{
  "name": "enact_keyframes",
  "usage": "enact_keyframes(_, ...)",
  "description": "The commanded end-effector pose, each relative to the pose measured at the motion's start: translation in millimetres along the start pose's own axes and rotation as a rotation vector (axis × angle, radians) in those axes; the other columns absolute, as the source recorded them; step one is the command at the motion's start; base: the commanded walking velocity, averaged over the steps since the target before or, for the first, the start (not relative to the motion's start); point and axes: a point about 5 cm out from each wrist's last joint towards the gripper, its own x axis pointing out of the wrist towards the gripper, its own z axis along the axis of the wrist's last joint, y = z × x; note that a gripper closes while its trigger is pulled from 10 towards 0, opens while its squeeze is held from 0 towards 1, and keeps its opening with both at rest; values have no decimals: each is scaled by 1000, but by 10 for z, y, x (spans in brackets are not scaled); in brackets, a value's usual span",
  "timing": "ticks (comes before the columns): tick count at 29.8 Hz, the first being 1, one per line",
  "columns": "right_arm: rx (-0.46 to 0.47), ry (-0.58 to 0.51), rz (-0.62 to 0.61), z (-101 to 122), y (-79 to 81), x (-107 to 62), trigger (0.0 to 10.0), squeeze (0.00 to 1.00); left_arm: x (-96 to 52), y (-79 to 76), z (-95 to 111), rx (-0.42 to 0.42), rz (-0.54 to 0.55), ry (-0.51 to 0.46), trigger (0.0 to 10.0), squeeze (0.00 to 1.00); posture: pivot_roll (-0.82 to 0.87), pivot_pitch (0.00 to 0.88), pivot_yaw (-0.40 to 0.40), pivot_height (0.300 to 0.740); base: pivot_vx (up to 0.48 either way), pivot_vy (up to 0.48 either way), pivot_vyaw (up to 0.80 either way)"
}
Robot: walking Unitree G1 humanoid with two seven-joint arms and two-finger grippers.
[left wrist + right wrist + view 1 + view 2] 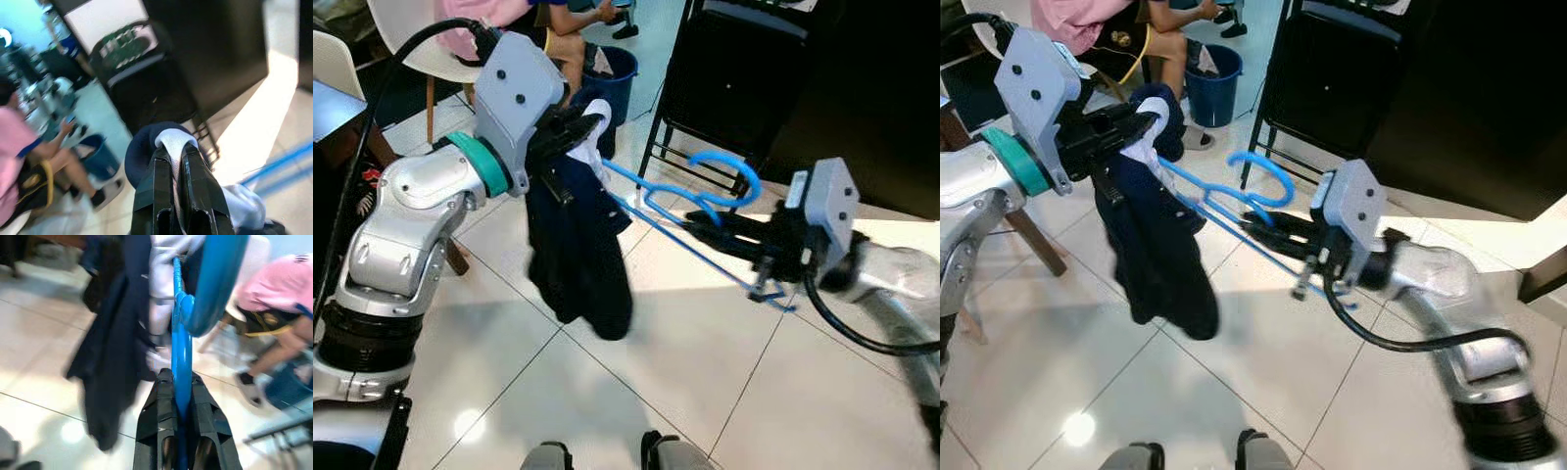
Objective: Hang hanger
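A blue plastic hanger (705,191) lies almost level in the air, its hook curling up on the right. My right gripper (700,220) is shut on the hanger's neck (182,377). A dark navy garment (578,245) with a white lining hangs at the hanger's far end. My left gripper (582,127) is shut on the garment's collar (173,142), holding it up below head height. One hanger arm is pushed into the garment.
A black folding chair (724,88) stands just behind the hanger. A blue bucket (612,73) and a seated person in pink (1087,20) are at the back left. White tiled floor (656,352) lies below; my feet (607,455) show at the bottom edge.
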Motion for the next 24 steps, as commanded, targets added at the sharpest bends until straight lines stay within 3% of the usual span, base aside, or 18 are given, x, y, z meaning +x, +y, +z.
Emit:
enact_keyframes(1,-18,14,22,-37,36,-10,10000,0,5,4,78,4,-4,-26,10000,0,20,105,37,740,0,0,0)
enact_keyframes(8,0,46,78,-145,148,104,10000,0,-1,20,221,-62,-32,-110,10000,0,26,102,36,740,0,0,0)
enact_keyframes(13,16,-11,153,-126,328,365,10000,0,5,-159,288,-107,-170,-167,10000,0,29,93,36,740,0,0,0)
enact_keyframes(19,11,-46,149,-112,338,501,10000,0,28,-308,303,-129,-261,-181,10000,0,29,89,35,740,0,0,0)
enact_keyframes(21,12,-94,148,-57,335,620,10000,0,70,-459,301,-166,-351,-193,10000,0,30,84,30,740,0,0,0)
enact_keyframes(24,12,-111,153,-36,342,654,10000,0,86,-498,298,-182,-374,-195,10000,0,30,84,30,740,0,0,0)
